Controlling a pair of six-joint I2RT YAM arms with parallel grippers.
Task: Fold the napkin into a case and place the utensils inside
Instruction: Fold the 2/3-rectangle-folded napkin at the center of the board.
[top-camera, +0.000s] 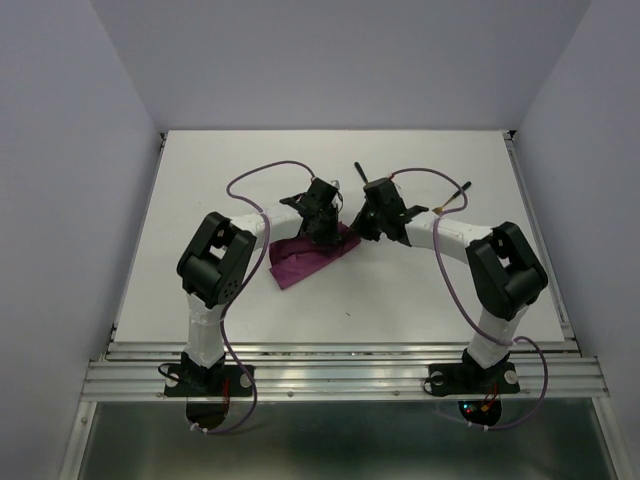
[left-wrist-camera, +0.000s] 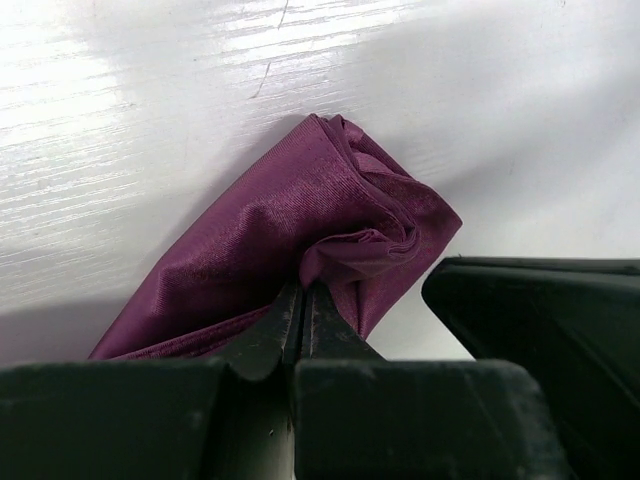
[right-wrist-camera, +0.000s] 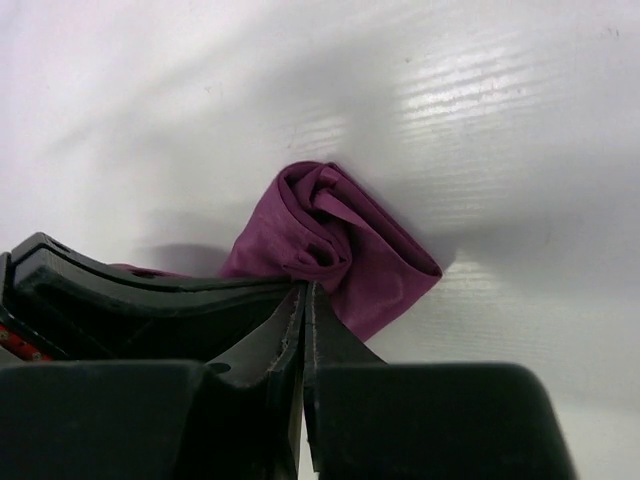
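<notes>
Napkin (top-camera: 308, 260) at centre of white counter (top-camera: 200, 200), bunched into a long creased strip slanting from lower left to upper right. Left gripper (left-wrist-camera: 300, 297) closed to a narrow slit, pinching a gathered fold at the strip's rumpled end. Right gripper (right-wrist-camera: 303, 296) likewise closed, tips touching the same end; cloth between its tips not discernible. One utensil (top-camera: 455, 196), black handle and gold-orange end, on counter right of centre, well apart from napkin.
</notes>
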